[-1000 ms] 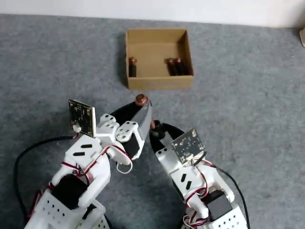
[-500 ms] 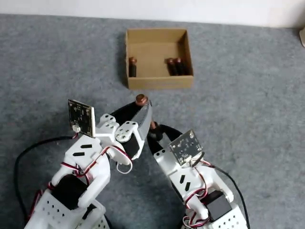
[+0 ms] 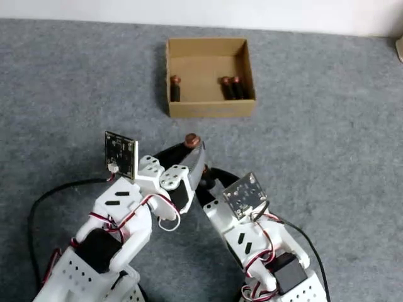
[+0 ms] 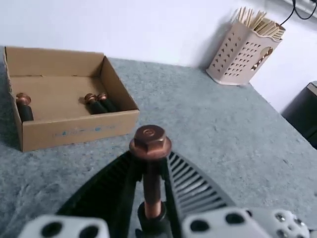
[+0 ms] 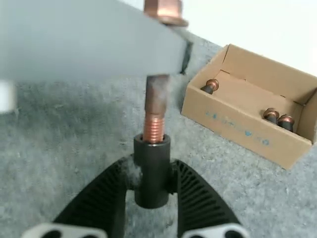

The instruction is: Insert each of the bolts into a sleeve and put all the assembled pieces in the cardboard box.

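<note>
Now the copper bolt, clamped upright in the left end effector, has its threaded tip at the mouth of the black sleeve. The right end effector grips the sleeve, near the cardboard box with three assembled pieces inside. Any tilt between them could jam the thread or push the sleeve out of its grip. Around them are a grey felt tabletop, a white wall and a perforated holder far right.

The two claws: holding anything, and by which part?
Left claw holds the bolt by its shank; right claw holds the black sleeve around its body.
</note>
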`<state>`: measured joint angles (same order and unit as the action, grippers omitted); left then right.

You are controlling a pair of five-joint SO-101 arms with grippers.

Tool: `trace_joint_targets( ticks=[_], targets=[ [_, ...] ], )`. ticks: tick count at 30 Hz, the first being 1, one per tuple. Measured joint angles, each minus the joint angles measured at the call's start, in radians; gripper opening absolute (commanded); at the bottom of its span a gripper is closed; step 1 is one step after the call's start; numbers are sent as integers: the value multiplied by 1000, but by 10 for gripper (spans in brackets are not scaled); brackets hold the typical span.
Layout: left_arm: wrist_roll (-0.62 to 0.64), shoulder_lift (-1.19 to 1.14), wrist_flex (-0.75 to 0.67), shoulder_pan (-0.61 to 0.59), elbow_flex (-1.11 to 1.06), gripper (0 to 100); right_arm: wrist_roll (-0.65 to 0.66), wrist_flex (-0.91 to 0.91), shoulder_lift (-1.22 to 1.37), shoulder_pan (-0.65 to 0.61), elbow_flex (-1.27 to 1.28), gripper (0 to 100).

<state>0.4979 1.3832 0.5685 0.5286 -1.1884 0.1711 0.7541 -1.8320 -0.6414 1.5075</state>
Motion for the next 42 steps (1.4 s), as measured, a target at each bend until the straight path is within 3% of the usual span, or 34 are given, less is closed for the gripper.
trace_joint_targets(
  ticks=[18,21,27,42],
  targets=[
    [8,17,-41,12,-199,11,-2,2,3,0,5,5],
    [8,17,-41,12,-199,87,-2,2,3,0,5,5],
    [8,17,-32,0,-203,407,-2,2,3,5,3,5],
    [6,3,2,-2,-206,421,0,2,2,5,2,5]
  ],
)
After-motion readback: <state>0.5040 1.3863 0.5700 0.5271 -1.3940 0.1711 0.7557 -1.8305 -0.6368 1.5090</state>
